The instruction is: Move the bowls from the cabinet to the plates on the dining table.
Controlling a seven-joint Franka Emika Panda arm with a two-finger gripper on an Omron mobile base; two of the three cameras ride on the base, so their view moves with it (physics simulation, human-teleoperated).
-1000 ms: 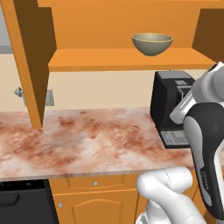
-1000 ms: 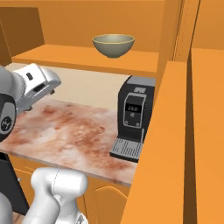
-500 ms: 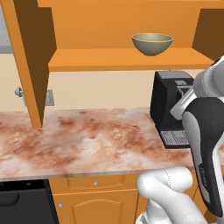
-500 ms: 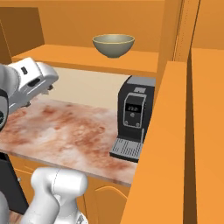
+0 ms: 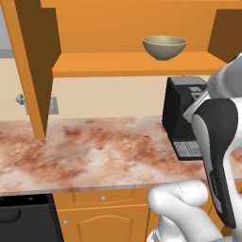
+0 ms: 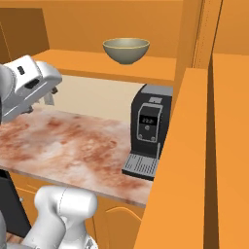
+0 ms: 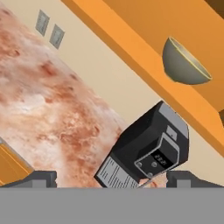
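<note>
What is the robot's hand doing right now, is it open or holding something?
Gripper: open, holding nothing; the bowl sits on the cabinet shelf.

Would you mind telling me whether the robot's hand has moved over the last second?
Yes. In the right base view the hand has risen toward the shelf holding the bowl. The coffee machine has stayed put.
</note>
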